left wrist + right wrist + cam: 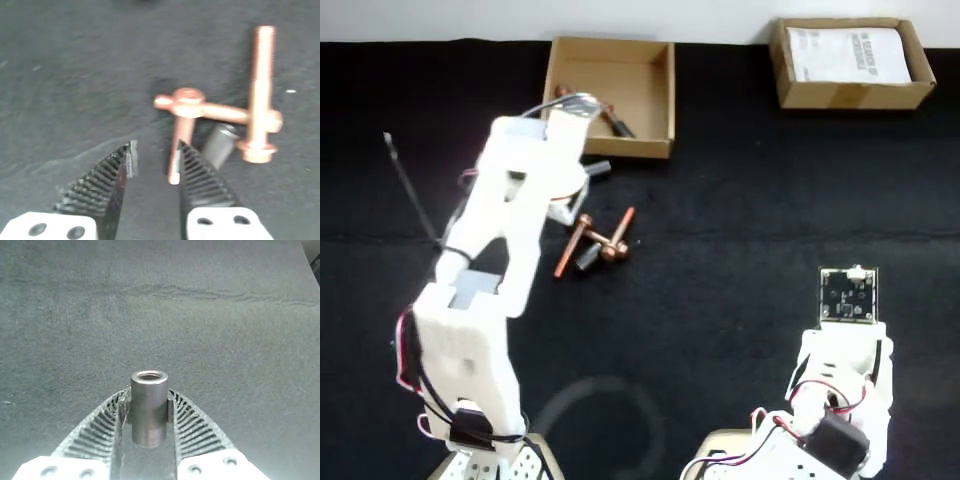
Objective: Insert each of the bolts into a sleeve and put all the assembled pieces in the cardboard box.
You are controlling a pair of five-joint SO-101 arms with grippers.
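The main danger I see is in the pile of three copper bolts [220, 112] on the black surface [740, 220], because they lie crossed over each other, touching, with one grey sleeve [218, 145] just beside them. The left jaws are spread and hang low over this pile. The nearest bolt [182, 130] has only the end of its shaft between them, close against one jaw and not in the middle. If they close like this, I think the bolt may be caught only at its tip and swing, or be pushed aside. It could also drag the other two bolts with it and make the sleeve roll away. The right jaws are pinching another sleeve [148, 407], upright with its open hole up, above the bare surface and well apart from the pile. A bolt that meets it at an angle could tilt it in the grip. The cardboard box [630, 85] holds copper and dark pieces [605, 112] in one corner, probably assembled, but I cannot count them. One more sleeve [597, 168] lies just outside it. The second box [850, 95] holds a printed sheet [845, 52].
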